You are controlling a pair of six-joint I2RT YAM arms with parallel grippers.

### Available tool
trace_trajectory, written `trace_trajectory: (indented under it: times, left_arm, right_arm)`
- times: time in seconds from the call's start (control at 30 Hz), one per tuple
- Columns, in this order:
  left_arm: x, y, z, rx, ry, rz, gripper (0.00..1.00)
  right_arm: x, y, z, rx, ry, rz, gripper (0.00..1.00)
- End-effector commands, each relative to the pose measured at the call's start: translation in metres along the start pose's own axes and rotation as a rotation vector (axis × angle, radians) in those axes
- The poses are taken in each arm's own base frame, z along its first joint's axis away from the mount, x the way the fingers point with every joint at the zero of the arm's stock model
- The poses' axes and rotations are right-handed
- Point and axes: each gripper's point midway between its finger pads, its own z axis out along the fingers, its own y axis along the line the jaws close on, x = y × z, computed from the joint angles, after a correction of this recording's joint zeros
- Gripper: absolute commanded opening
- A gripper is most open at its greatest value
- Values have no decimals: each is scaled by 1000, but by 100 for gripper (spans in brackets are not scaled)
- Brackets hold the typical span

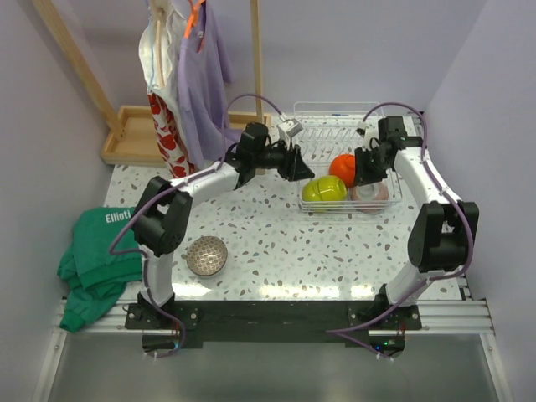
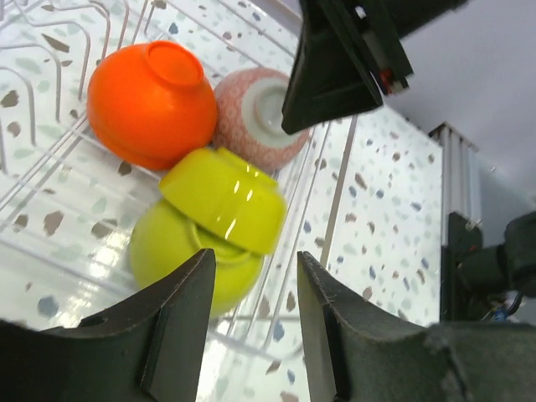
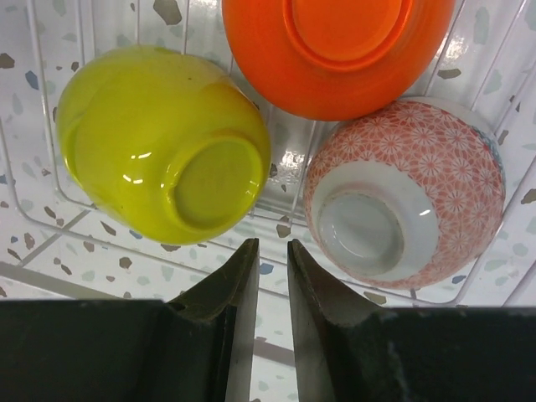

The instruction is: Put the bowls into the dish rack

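Note:
The clear wire dish rack [image 1: 333, 110] stands at the back right of the table. Four bowls lie upside down in its near end: two lime green [image 1: 323, 190] [image 2: 224, 198] [image 3: 159, 142], one orange-red [image 1: 342, 167] [image 2: 151, 102] [image 3: 335, 50] and the pink-patterned one [image 1: 369, 193] [image 2: 261, 117] [image 3: 406, 193]. A grey-brown speckled bowl [image 1: 207, 255] sits upright on the table near the left arm's base. My left gripper [image 1: 296, 163] [image 2: 255, 280] hovers open and empty at the rack's left side. Over the rack's near right, my right gripper [image 1: 365, 170] [image 3: 272, 255] has its jaws narrowly apart, holding nothing.
A green cloth [image 1: 96, 251] hangs over the table's left edge. A wooden tray [image 1: 134, 134] with posts and hanging clothes [image 1: 188, 75] stands at the back left. The wall runs close along the right of the rack.

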Motion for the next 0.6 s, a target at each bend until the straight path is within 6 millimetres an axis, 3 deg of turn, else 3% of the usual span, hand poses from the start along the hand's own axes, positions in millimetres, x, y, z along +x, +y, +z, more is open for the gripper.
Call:
trace_trajectory:
  times: [0.0,0.1,0.2,0.33,0.57]
  left_arm:
    - [23,-4,-46,-87,117,233,49]
    - [34,-10,-81,-147,162,310,49]
    - [55,-1,-106,-223,218,294,49]
    - [55,1,-138,-280,209,288,49]
    - [56,11,-170,-362,202,324,49]
  right_arm:
    - [-21,12,6,-40,-43,-47,24]
    - [-28,35,9,-78,-51,-105,24]
    - [-32,59,17,-108,-50,-152,25]
    - [-35,85,22,-137,-44,-209,25]
    - [-37,100,25,-126,-32,-260,25]
